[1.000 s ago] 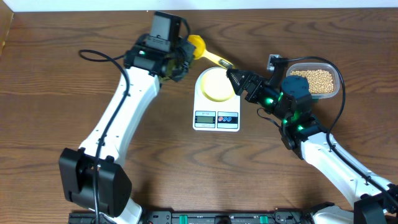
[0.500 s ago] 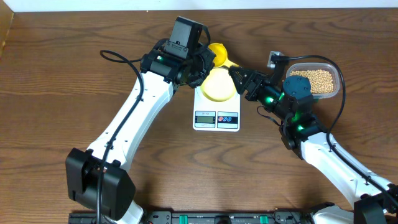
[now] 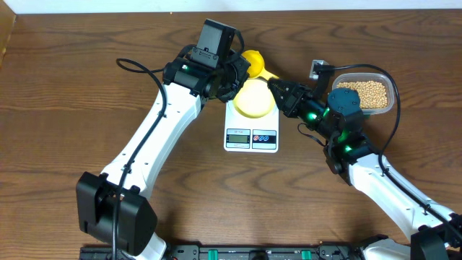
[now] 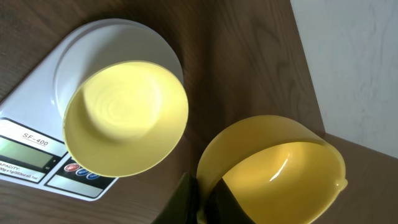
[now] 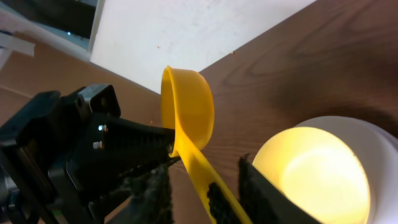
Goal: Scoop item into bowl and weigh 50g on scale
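Observation:
A bright yellow scoop [image 3: 253, 61] hangs behind the white scale [image 3: 251, 137], empty. My left gripper [image 4: 202, 183] is shut on the rim of its cup [image 4: 280, 168]. The scoop's handle [image 5: 208, 177] runs down between the fingers of my right gripper [image 5: 204, 165], which stands open around it with a gap showing on the left side. The pale-yellow bowl [image 3: 253, 101] sits empty on the scale's round top [image 4: 37, 93]. The tan beans [image 3: 364, 92] lie in a clear tub [image 3: 390, 101] at the right, behind my right arm.
The scale's display and buttons [image 3: 250, 136] face the table's front edge. The white wall [image 5: 205, 25] rises just behind the scoop at the table's back edge. Black cables loop near both arms.
My left arm has carried the scoop to the right, up beside the bowl, then held still. The right gripper's fingers have narrowed around the scoop's handle.

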Controlling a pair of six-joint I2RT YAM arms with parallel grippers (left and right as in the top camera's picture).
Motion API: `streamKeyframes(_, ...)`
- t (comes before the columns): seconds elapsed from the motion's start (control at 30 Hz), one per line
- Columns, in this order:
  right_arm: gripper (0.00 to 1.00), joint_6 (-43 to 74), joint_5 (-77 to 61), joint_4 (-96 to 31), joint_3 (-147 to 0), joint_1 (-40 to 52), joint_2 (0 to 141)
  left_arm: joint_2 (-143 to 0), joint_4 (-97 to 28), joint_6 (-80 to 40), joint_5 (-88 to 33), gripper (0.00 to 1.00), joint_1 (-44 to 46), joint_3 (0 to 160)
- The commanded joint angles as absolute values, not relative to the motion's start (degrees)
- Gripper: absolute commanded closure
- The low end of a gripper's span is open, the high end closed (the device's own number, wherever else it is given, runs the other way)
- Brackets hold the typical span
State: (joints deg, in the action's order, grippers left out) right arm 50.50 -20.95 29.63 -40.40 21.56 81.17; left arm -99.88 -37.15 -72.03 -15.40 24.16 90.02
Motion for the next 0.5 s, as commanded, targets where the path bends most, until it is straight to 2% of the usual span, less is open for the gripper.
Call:
streamKeyframes(0.0, 0.58, 50.1, -20.2, 30.3, -41.3, 21.8, 81.4, -99.1, -37.5, -72.1, -16.1, 0.92, 24.2, 90.1)
streamKeyframes(0.17, 0.53, 49.6, -19.8, 32.5, -41.3, 21.8, 81.4, -99.1, -38.5, -76.3, -16.1, 0.92, 24.2, 90.1)
streamKeyframes(0.47, 0.56, 49.0, -19.8, 33.1, -41.3, 21.8, 81.4, -99.1, -38.5, -83.5, -20.6, 0.92, 24.2, 90.1)
